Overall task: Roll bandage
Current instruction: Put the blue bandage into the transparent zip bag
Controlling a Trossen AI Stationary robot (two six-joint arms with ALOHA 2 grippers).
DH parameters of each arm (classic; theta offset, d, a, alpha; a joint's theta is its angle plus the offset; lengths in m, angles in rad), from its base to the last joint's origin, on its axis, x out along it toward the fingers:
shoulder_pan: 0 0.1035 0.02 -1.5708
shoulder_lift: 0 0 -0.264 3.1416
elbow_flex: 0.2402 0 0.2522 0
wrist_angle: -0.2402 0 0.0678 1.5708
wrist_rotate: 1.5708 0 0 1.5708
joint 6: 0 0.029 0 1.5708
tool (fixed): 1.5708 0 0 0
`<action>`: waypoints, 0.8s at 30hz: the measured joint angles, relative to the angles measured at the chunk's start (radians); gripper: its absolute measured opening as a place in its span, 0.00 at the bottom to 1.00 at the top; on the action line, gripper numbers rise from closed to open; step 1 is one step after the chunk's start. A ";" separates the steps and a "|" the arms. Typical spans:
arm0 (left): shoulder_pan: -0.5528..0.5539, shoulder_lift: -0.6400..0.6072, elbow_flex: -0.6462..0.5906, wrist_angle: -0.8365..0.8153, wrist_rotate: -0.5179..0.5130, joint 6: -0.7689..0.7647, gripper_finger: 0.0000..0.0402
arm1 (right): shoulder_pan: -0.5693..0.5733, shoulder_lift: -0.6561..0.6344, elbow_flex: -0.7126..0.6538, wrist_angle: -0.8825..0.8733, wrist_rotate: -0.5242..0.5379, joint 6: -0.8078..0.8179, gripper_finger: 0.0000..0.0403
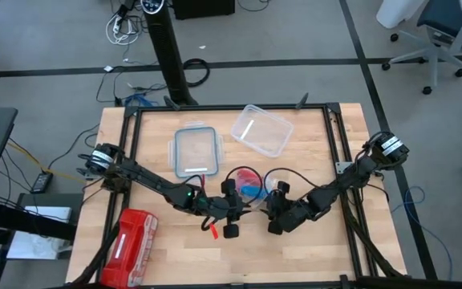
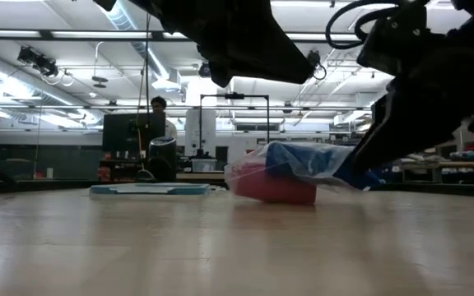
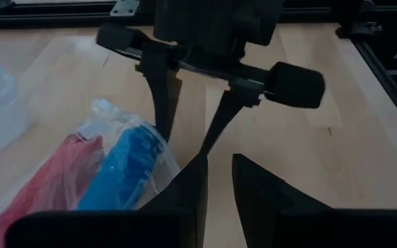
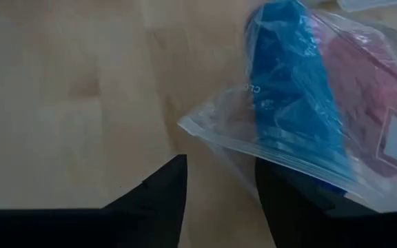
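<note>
The blue bandage (image 4: 295,89) is a rolled bundle inside a clear zip bag (image 4: 219,131), next to a red-pink roll (image 4: 374,89). The bag (image 1: 247,183) lies flat on the table near its middle; in the low view the bandage (image 2: 303,158) rests partly over the red roll (image 2: 274,191). My left gripper (image 3: 218,176) stands open by a narrow gap high over the table, beside one end of the bag. My right gripper (image 4: 219,169) faces it, open, at the bag's zip edge (image 4: 253,155). My left gripper is well above the bag, clear of its edge (image 3: 171,162), and bare table shows between the fingers. My right gripper comes slanting down at the zip edge. The bag's edge (image 4: 322,180) lies over one finger (image 4: 288,207); the other finger stands clear of the bag.
A blue-rimmed clear lid or box (image 1: 195,151) and a second clear container (image 1: 261,130) sit toward the far edge. A red zip pouch (image 1: 132,245) lies at the near left corner. Black frame rails (image 1: 331,152) border the table. A person (image 2: 159,107) stands far behind.
</note>
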 joint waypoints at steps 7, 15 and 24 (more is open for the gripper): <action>0.000 0.000 0.000 -0.005 0.000 -0.040 0.18 | -0.005 0.000 0.001 0.016 -0.001 0.326 0.41; -0.008 0.000 0.000 0.013 -0.088 0.020 0.18 | 0.086 0.000 0.001 0.039 0.137 0.647 0.41; 0.032 0.000 -0.053 0.001 -0.116 0.311 0.18 | 0.090 -0.001 -0.073 0.188 0.203 0.849 0.41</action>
